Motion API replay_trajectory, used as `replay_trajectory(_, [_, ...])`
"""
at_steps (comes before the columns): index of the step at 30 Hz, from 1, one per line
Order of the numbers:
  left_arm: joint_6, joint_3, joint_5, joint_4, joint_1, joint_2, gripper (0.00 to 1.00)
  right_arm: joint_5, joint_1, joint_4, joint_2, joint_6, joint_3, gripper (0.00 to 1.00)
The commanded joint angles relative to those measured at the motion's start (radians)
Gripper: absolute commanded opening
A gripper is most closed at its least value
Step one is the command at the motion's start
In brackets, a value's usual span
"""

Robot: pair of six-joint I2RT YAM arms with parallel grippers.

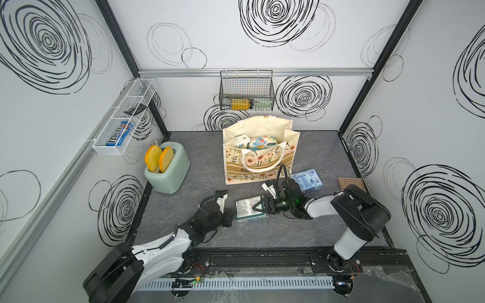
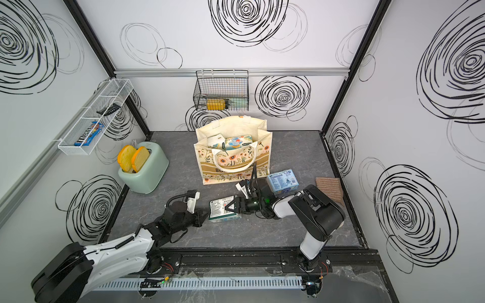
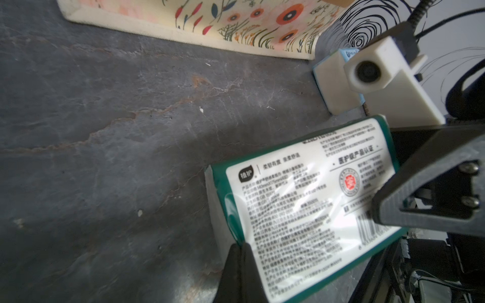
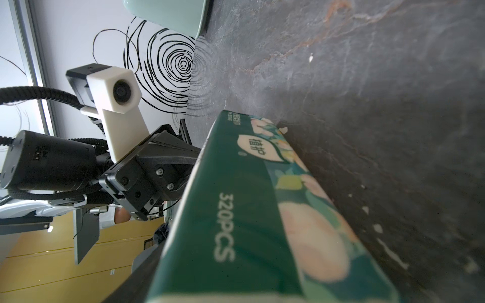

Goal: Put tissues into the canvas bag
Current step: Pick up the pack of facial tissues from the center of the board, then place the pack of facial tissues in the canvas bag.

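Right gripper (image 1: pixel 256 207) straddles the green-and-white plastic-wrapped tissue pack (image 1: pixel 244 208) from 3 o'clock, grip uncertain; my left gripper (image 1: pixel 230 219), pinched shut on its wrap, sits at 9.

— What is the bag (image 1: pixel 236 162) wearing?
— Cream, with orange flowers and tan stripes running across it. The green pack (image 1: pixel 245 208) is showing a white label with black print.
— And on the right?
— The blue pack (image 1: pixel 308 179) is showing pale; the cloth (image 1: pixel 350 182) is wearing brown stripes. Left, the toaster (image 1: pixel 175 170) is showing mint on the veined dark-grey table (image 1: pixel 204 162).
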Motion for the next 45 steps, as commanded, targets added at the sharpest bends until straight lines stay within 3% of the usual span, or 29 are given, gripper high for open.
replay_trajectory(1, [0.008, 0.003, 0.002, -0.074, 0.006, 0.000, 0.00, 0.009, 0.005, 0.026, -0.025, 0.004, -0.017, 0.71])
replay_trajectory(3, [-0.006, 0.016, 0.030, -0.075, 0.000, -0.019, 0.05, 0.014, 0.005, 0.009, -0.040, -0.006, -0.018, 0.69])
replay_trajectory(4, [-0.016, 0.022, 0.037, -0.078, -0.006, -0.035, 0.13, 0.018, 0.005, 0.001, -0.048, -0.011, -0.019, 0.69])
replay_trajectory(6, [-0.046, 0.042, 0.033, -0.106, -0.030, -0.088, 0.51, 0.027, 0.003, -0.023, -0.069, -0.019, -0.020, 0.63])
replay_trajectory(7, [-0.058, 0.056, 0.026, -0.128, -0.040, -0.116, 0.60, 0.032, 0.004, -0.034, -0.078, -0.025, -0.020, 0.61])
replay_trajectory(9, [-0.073, 0.102, 0.015, -0.196, -0.061, -0.187, 0.69, 0.042, 0.002, -0.062, -0.105, -0.040, -0.018, 0.59])
replay_trajectory(15, [-0.023, 0.396, 0.007, -0.548, -0.066, -0.381, 0.76, 0.030, -0.018, -0.162, -0.216, -0.051, -0.003, 0.51])
replay_trajectory(20, [0.165, 0.672, -0.220, -0.863, -0.057, -0.496, 0.87, 0.062, -0.041, -0.384, -0.413, -0.102, 0.105, 0.51])
replay_trajectory(23, [0.250, 0.696, -0.284, -0.914, -0.054, -0.559, 0.91, 0.081, -0.067, -0.471, -0.512, -0.123, 0.204, 0.50])
replay_trajectory(28, [0.239, 0.589, -0.271, -0.835, -0.057, -0.701, 0.88, 0.129, -0.169, -0.529, -0.581, -0.162, 0.419, 0.47])
replay_trajectory(33, [0.243, 0.569, -0.351, -0.832, -0.052, -0.804, 0.88, 0.148, -0.244, -0.646, -0.416, -0.241, 0.752, 0.46])
replay_trajectory(41, [0.234, 0.562, -0.362, -0.836, -0.051, -0.832, 0.86, 0.175, -0.274, -0.918, -0.022, -0.382, 1.267, 0.49])
replay_trajectory(45, [0.232, 0.560, -0.364, -0.837, -0.058, -0.822, 0.86, 0.205, -0.272, -1.025, 0.067, -0.443, 1.369, 0.52])
